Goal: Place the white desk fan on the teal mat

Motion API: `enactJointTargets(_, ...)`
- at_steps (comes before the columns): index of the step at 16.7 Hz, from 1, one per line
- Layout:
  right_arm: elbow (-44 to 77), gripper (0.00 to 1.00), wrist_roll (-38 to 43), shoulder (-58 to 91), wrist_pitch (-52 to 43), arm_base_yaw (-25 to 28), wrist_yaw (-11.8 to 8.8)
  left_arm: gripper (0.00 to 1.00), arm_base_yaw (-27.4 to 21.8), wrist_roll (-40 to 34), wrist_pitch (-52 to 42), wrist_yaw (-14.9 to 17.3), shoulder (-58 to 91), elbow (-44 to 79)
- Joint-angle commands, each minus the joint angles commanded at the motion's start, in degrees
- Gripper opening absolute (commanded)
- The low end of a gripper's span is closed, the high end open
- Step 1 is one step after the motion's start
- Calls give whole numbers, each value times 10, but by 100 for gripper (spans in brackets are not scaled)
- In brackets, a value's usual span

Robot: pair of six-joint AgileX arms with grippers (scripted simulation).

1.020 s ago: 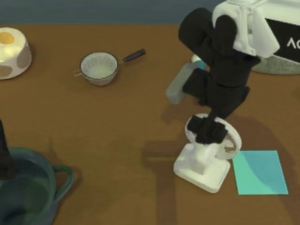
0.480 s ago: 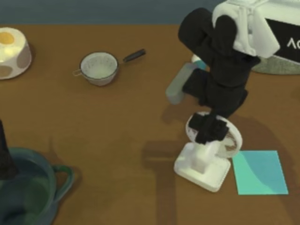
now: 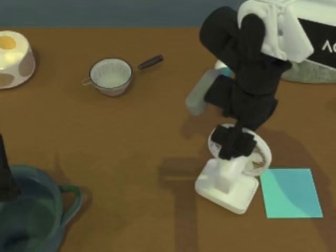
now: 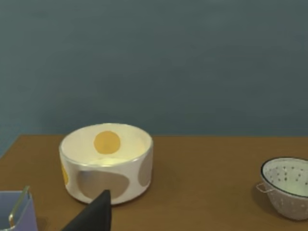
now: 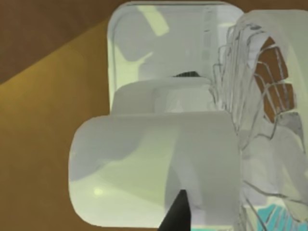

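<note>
The small white plastic desk fan (image 3: 231, 173) with its round grilled head stood upright in the lower right of the top view, its chunky rounded-square base on the brown bench (image 3: 131, 136) and its head toward the upper right, the brownish inside facing right. The base's right corner lay just beside the thin flat turquoise square mat (image 3: 291, 193), whether touching could not be told. The right arm reached down from the upper right of the frame, its black right hand (image 3: 234, 144) clamped around the fan behind the head. The arm hid part of the grille, and the right wrist view showed only one dark fingertip (image 5: 177, 211) against the white housing.

The left arm was parked at the lower left edge above a large dark teal pot (image 3: 31, 210), mostly cut off. Whether the left hand (image 4: 94, 216) was clenched or released could not be told.
</note>
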Motion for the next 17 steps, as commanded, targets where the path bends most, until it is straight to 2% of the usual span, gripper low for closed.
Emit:
enactJointTargets(6, 91, 0, 0, -5, -96, 3, 0, 100, 0, 0, 0, 0, 0, 0)
enactJointTargets(12, 95, 0, 6, -5, -100, 1, 0, 100, 0, 0, 0, 0, 0, 0)
enactJointTargets(14, 92, 0, 34, -11, -99, 0, -1, 100, 0, 0, 0, 0, 0, 0)
enactJointTargets(17, 84, 0, 121, -26, -99, -5, -3, 100, 0, 0, 0, 0, 0, 0)
